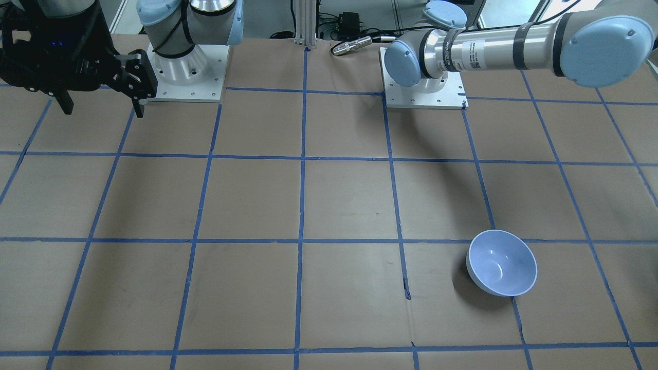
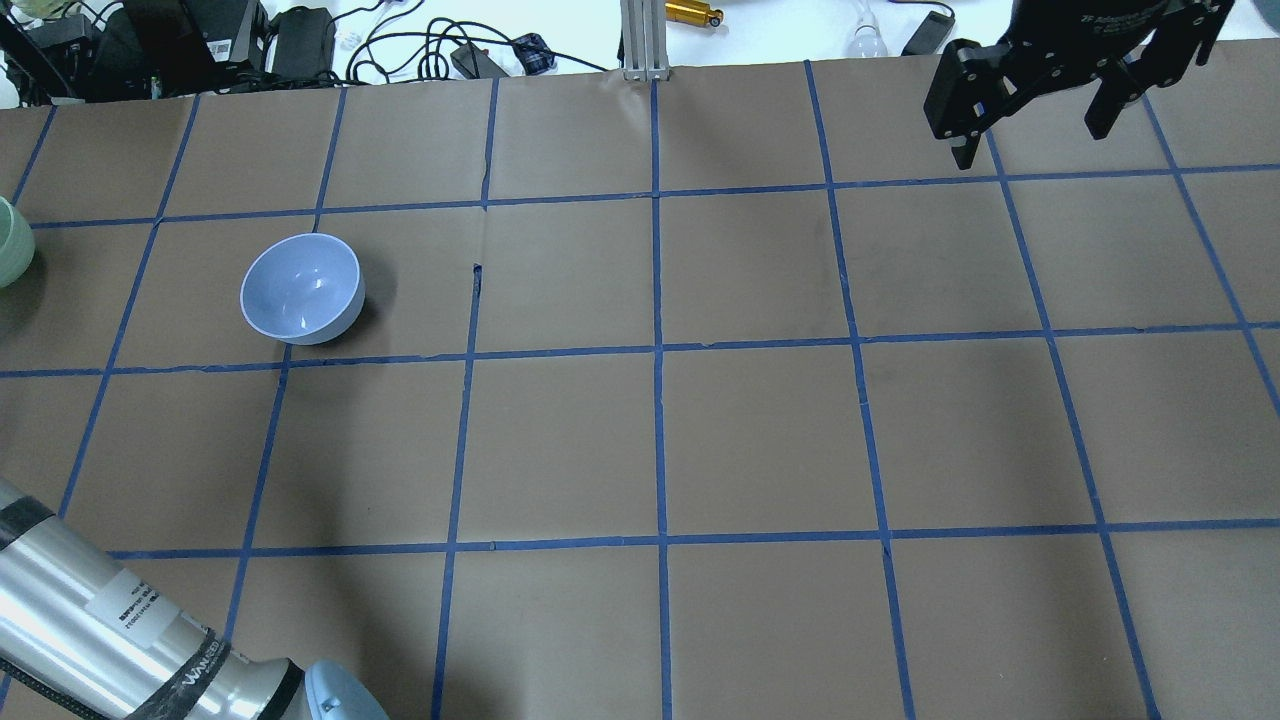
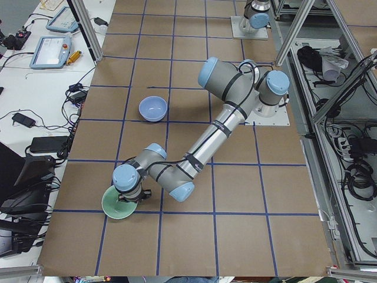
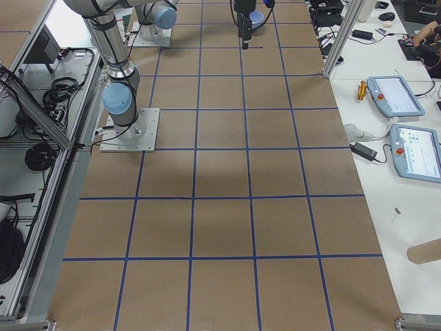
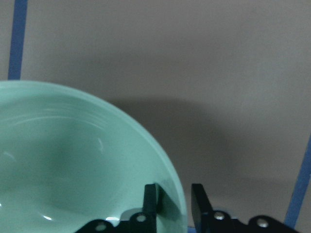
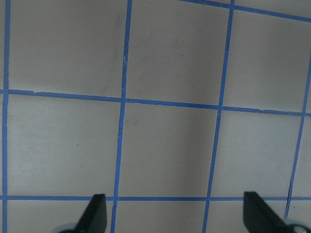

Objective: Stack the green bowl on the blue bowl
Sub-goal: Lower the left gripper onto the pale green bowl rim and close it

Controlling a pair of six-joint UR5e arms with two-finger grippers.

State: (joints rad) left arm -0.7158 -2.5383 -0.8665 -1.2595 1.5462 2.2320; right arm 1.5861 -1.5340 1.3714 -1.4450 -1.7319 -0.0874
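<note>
green bowl [image 2: 10,256], cut by overhead's left edge — a sliver; cropped too in left wrist view

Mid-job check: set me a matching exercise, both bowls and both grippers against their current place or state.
1 glossy round mint-green bowl
2 glossy round pale blue bowl
3 left two-finger gripper
4 right two-finger gripper

A open above bare table
B fingers astride a bowl rim
C empty, nothing touching it
D one gripper finger inside it

Pairs: 1-D, 2-C, 3-B, 4-A
</note>
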